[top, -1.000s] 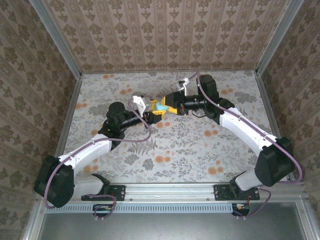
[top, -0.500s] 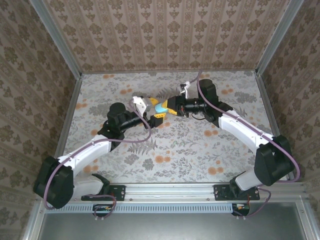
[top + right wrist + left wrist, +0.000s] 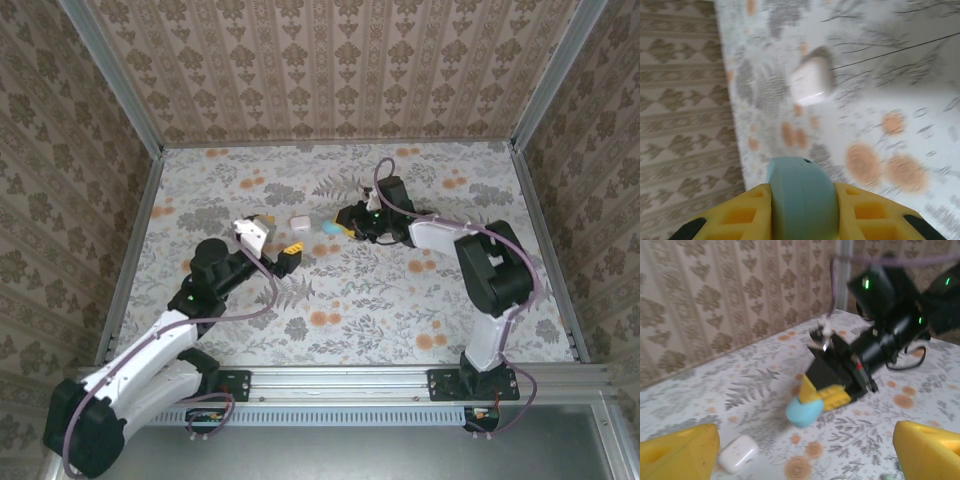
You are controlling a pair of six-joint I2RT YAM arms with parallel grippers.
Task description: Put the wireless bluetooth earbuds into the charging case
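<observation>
1. Appears to be at the case-handling step, with no bud seated yet as far as can be told. Grips the teal case (image 3: 799, 182) in the right pincer (image 3: 801, 212) at the far middle of the table (image 3: 400, 300).
2. Cannot tell whether that case rests on the table or hangs just above it, nor whether its lid is up.
3. Leaves the white case (image 3: 737, 454) lying flat on the table just left of the teal case, untouched.
4. Cannot make out the earbuds with certainty. Notes 2 pale green specks (image 3: 885, 477) at the bottom edge of the left wrist view, on the table right of centre, possibly buds.
5. For the next move, probably needs the teal case set down on the table and let go. Then needs 1 tiny bud pinched by a free pincer and lined up with its socket, a fiddly job given how small the bud is.
6. Right pincer: closed on the teal case, with 2 yellow fingers pressed against its 2 sides.
7. Left pincer (image 3: 802, 452): spread wide, gripping nothing and touching nothing. Sits near and left of the 2 cases, facing them.
</observation>
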